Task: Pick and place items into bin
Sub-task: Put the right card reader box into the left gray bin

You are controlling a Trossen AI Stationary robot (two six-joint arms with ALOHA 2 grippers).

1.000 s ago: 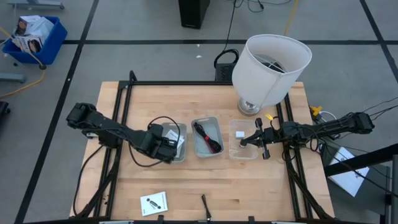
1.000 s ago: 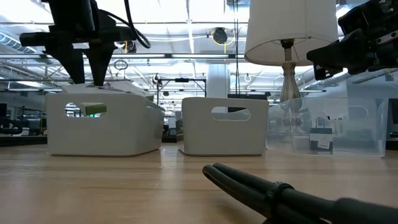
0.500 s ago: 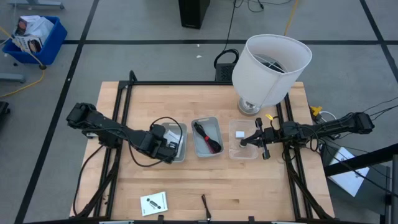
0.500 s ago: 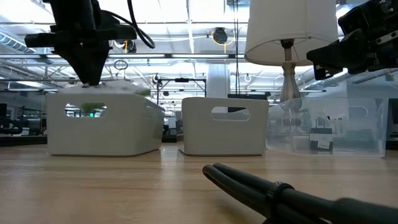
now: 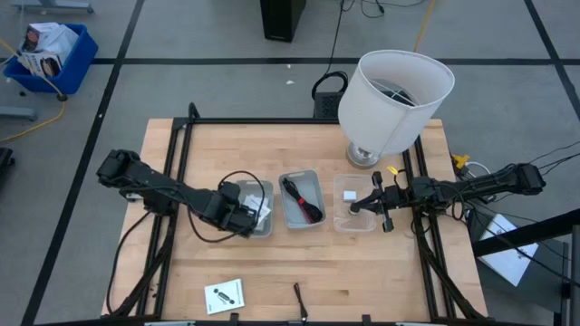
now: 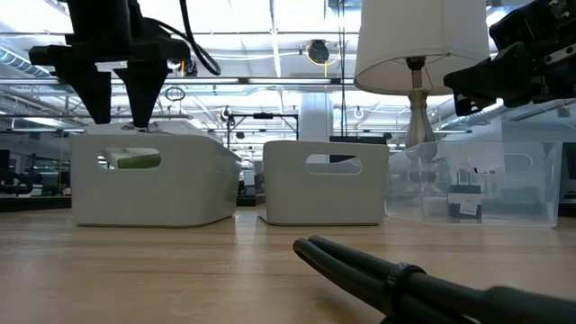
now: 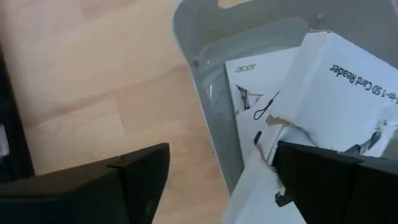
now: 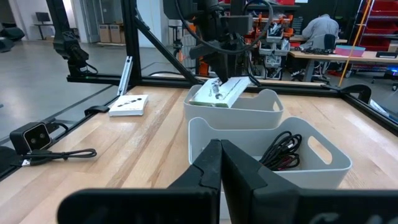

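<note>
Near bench edge, 6 o'clock: thin dark cable [image 5: 298, 300] and white card [image 5: 224, 295], both unpicked.

9 o'clock: left gripper [image 5: 246, 214], jaws spread, above left bin [image 5: 264, 186]. Card box [image 7: 348, 93] lies tilted across bin rim; my worry: it tips out.

Centre: cable bundle [image 5: 303, 199] in middle bin [image 5: 312, 177].

3 o'clock: right gripper [image 5: 357, 207], jaws pressed together, waiting over clear bin [image 5: 344, 186].

Bright, even overhead light; soft shadows on the table [image 5: 362, 263]. Left wrist view blurred close-up; low view's foreground soft.
</note>
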